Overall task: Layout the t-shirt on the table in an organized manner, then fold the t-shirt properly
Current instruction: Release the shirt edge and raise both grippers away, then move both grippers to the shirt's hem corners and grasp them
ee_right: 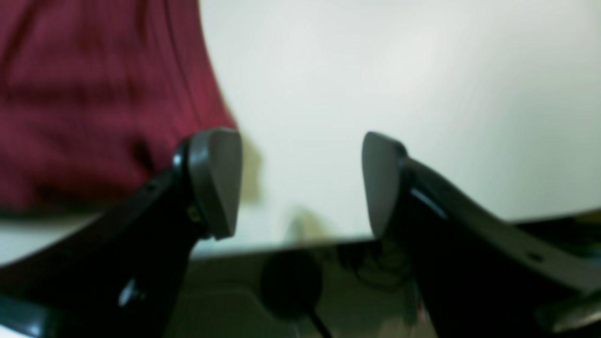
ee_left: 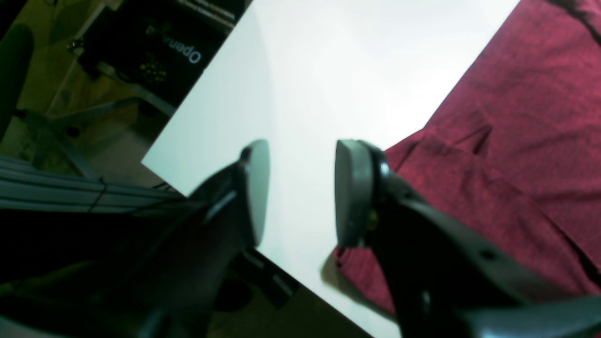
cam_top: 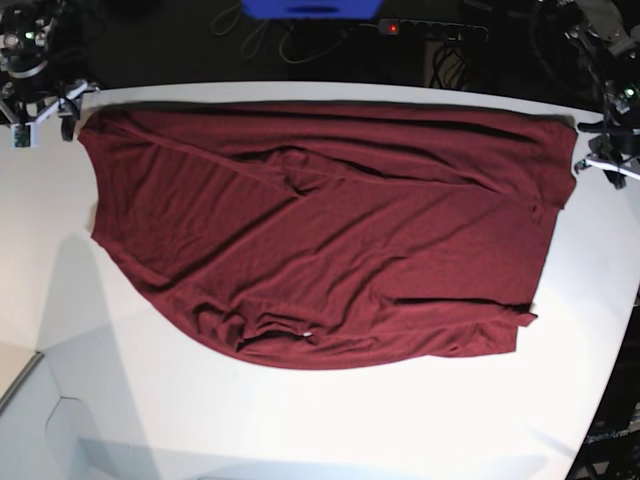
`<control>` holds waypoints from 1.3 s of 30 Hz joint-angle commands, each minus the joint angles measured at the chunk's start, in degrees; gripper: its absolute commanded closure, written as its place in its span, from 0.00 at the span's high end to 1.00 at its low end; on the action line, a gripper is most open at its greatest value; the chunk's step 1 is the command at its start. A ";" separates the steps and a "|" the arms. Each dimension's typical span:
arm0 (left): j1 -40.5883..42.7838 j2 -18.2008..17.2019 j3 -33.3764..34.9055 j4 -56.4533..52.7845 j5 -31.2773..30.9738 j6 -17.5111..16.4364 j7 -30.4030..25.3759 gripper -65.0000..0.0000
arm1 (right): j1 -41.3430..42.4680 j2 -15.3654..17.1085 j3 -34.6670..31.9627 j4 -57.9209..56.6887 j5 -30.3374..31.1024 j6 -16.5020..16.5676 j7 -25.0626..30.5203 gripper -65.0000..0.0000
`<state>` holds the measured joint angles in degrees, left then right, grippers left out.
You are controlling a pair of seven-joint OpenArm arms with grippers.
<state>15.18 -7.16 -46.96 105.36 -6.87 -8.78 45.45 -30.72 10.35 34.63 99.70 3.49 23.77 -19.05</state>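
Observation:
The dark maroon t-shirt (cam_top: 330, 230) lies spread wide across the white table (cam_top: 330, 420), with wrinkles in the middle and a bunched lower hem. My left gripper (cam_top: 597, 147) is open and empty just off the shirt's right edge. In the left wrist view its pads (ee_left: 352, 192) stand apart over bare table (ee_left: 319, 84), with the shirt (ee_left: 516, 141) beside them. My right gripper (cam_top: 45, 115) is open and empty at the shirt's far left corner. In the right wrist view the gripper (ee_right: 300, 183) hovers by the table edge, with the shirt (ee_right: 94, 94) at upper left, blurred.
A power strip (cam_top: 430, 28) and a blue object (cam_top: 310, 8) lie beyond the table's far edge. A black case with white lettering (ee_left: 155, 47) stands off the table near my left arm. The table's curved edge (cam_top: 610, 400) runs down the right side.

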 commanded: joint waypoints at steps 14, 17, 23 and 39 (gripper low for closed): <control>-30.87 2.02 0.76 -10.81 0.50 0.56 -1.63 0.62 | 9.58 0.68 -3.47 1.62 0.16 2.03 0.81 0.63; -39.66 -0.27 3.75 -26.02 0.50 0.91 -1.80 0.76 | 9.84 0.68 -3.73 1.71 0.16 2.03 0.81 0.63; -52.15 -4.58 13.86 -56.70 0.50 1.08 -16.57 0.81 | 9.75 0.68 -3.73 1.62 0.16 2.03 0.81 0.63; -60.67 -7.04 30.83 -84.66 0.41 1.08 -34.33 0.81 | 11.60 1.04 -3.73 1.62 0.16 2.03 0.81 0.63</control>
<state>-43.92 -13.63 -16.05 19.86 -6.20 -7.51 12.38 -19.29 10.46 30.57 100.36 3.27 25.93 -19.68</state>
